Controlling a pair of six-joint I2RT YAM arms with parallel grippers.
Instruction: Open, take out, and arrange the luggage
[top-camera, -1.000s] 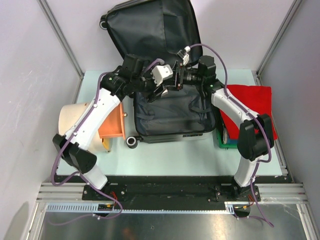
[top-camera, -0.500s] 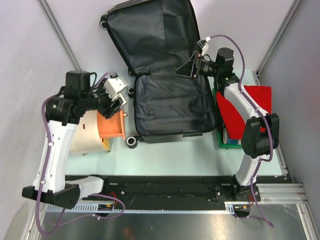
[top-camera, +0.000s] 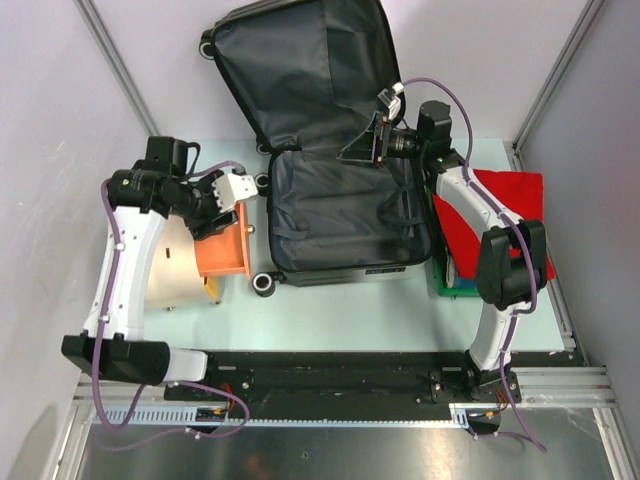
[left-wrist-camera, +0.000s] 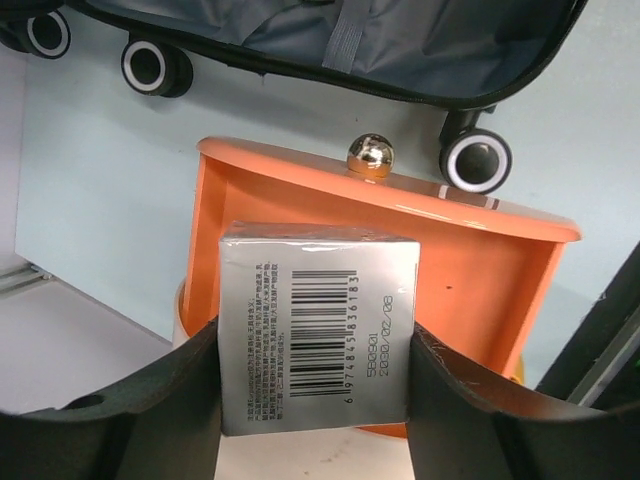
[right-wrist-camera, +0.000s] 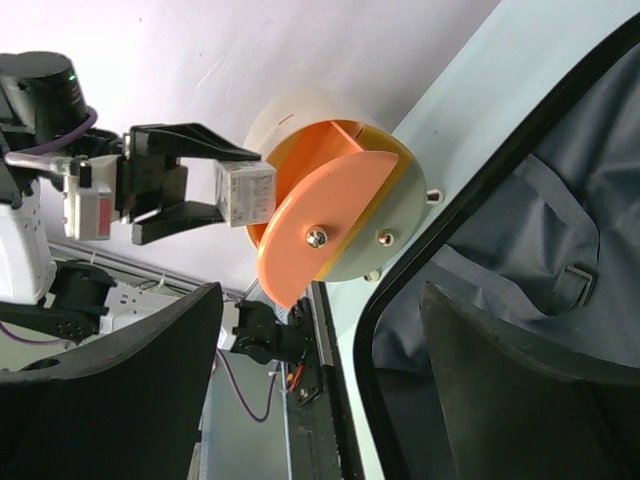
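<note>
From above, the luggage (top-camera: 345, 215) lies open in the middle of the tabletop (top-camera: 330, 310). Its lid leans up against the back wall, and the dark grey lining is bare. My left gripper (top-camera: 222, 205) sits left of it, just over the orange drawer (top-camera: 222, 252) of the beige cylinder (top-camera: 168, 268). My right gripper (top-camera: 362, 147) hovers at the luggage's hinge line. A red cloth (top-camera: 520, 195) drapes a green bin (top-camera: 440, 282) at the right. My left wrist camera shows that gripper clenched on a small white box (left-wrist-camera: 318, 325). The box's barcode faces me above the drawer, whose gold knob (left-wrist-camera: 370, 155) points toward the luggage's wheels. My right wrist camera shows my fingers released and spread with nothing between them. The luggage's lining is at right, and the cylinder lies on its side beyond.
</note>
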